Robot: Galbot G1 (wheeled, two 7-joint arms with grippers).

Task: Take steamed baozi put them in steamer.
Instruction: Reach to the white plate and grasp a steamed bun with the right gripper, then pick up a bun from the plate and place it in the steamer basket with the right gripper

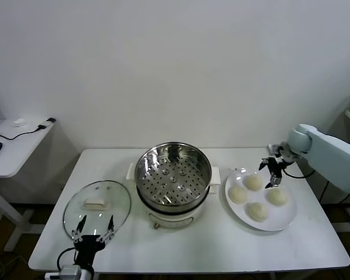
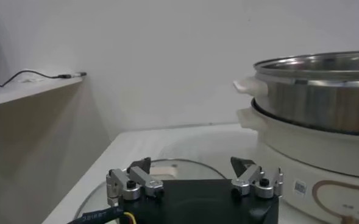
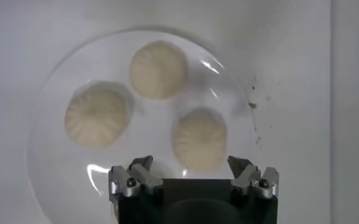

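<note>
right gripper [image 1: 273,173] is poised, jaws apart, above the buns [image 1: 252,182] on the plate [image 1: 283,222]; first pick pending, descent needed; steamer [image 1: 173,175] empty; left gripper [image 1: 93,229] parked, jaws apart.

Steamer [image 1: 173,175] stands uncovered; its glass lid [image 1: 97,207] lies apart beside it.

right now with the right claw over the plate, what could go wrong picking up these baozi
The four baozi sit close together on the plate, so the open right claw could nudge a neighbour while closing on one. The buns look soft, so a hard squeeze may dent them. Carrying one across, it could clip the steamer rim. The left claw is parked by the glass lid.
</note>
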